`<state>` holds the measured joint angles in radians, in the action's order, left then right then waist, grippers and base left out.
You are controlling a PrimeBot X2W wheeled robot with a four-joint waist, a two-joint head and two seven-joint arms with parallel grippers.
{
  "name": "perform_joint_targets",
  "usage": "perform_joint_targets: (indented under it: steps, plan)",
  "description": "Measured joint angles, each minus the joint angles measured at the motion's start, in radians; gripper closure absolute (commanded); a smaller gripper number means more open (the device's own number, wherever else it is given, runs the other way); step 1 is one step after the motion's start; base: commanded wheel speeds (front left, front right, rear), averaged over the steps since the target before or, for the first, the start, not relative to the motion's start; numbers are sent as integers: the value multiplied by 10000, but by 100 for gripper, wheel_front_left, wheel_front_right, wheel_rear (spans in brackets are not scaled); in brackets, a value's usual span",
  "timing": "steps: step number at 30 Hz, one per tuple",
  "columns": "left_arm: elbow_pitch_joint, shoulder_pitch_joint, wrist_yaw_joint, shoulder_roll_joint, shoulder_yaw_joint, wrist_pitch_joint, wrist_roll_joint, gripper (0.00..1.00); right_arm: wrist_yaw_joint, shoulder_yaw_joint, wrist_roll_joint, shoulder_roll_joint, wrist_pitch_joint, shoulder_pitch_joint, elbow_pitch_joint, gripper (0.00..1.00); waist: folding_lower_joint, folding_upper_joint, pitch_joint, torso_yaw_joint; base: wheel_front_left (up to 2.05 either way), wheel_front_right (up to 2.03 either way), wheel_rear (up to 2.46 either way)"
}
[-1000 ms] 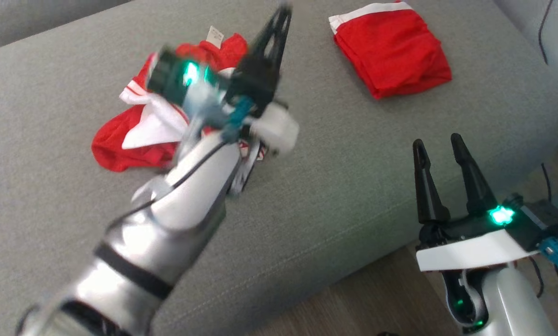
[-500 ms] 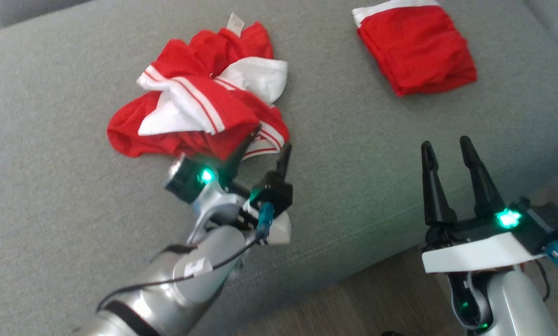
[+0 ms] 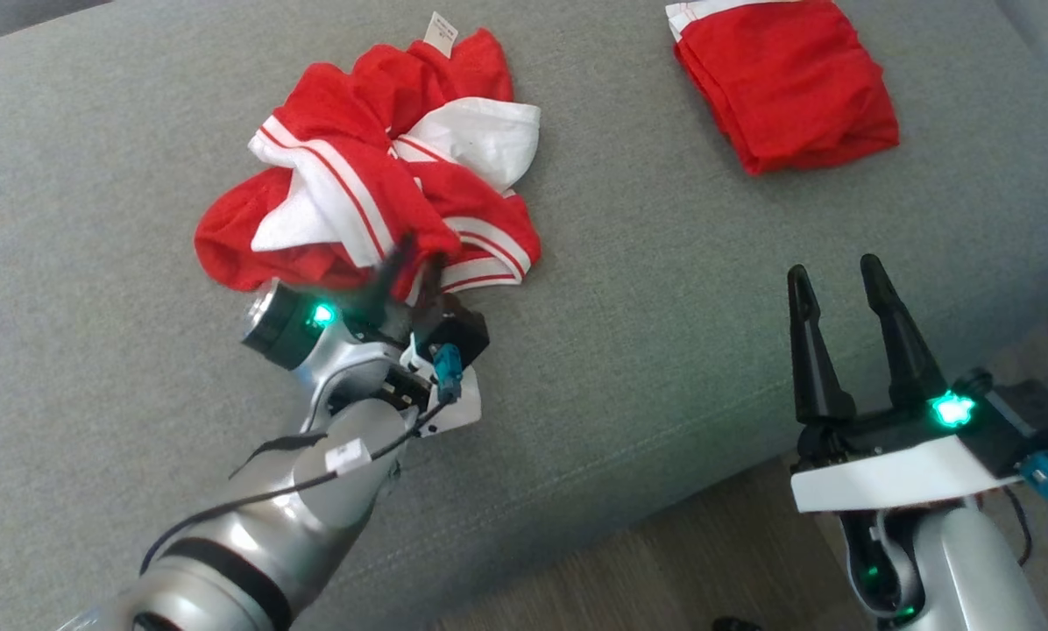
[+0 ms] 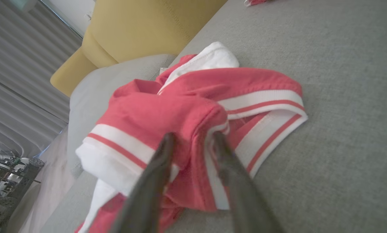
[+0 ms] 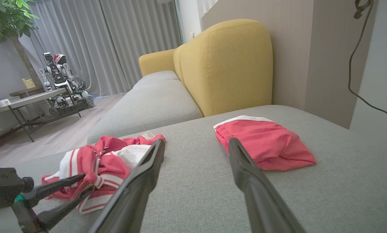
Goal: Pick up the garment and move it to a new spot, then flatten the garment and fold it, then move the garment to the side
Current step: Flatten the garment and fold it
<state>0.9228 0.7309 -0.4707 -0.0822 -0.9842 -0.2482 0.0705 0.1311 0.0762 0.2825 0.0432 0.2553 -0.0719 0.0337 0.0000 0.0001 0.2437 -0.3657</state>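
The crumpled red-and-white garment (image 3: 375, 184) lies in a heap on the grey sofa cushion (image 3: 664, 350), upper left of centre in the head view, well apart from a folded red garment (image 3: 787, 88) at the upper right. The left gripper (image 3: 417, 261) has its fingers (image 4: 154, 181) set either side of a raised red fold at the heap's near edge. They stand partly apart with cloth between them, and I can't tell whether they are biting yet. To my eye the pick-up will go best if the jaws close fully on that ridge, taking a thick pinch rather than just the striped hem, and then lift straight up so the heap hangs free before it is carried. The left forearm rises from the lower left of the frame, wrist bent, fingers pointing up-frame into the cloth. The right gripper (image 3: 832, 267) waits at the lower right by the cushion's front edge, fingers upright, spread wide and holding nothing.
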Motion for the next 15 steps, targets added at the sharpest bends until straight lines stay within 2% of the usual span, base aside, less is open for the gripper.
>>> perform_joint_targets:
  steps: [5, 8, 10, 15]
  plan:
    - [-144, 260, 244, 12, 326, -12, 372, 100, 0, -13, 4, 0, 0, -10, 2, 0, 1, 0, -14, -9, 0, 0, 0]
    - [-1266, 460, 548, -82, 606, -13, 585, 100, 0, -17, 36, 0, 2, -6, -15, 0, 0, 0, -150, -48, 0, 0, 0]
    - [-2295, 597, 978, -92, 861, -13, 849, 100, 0, -8, 105, 0, 2, -6, -46, 0, 0, 0, -253, -75, 0, 0, 0]
    - [-4429, 1230, 2470, -77, 1950, -13, 1927, 100, 0, 25, 226, 0, 0, -7, -65, 0, 0, 0, -465, -180, 0, 0, 0]
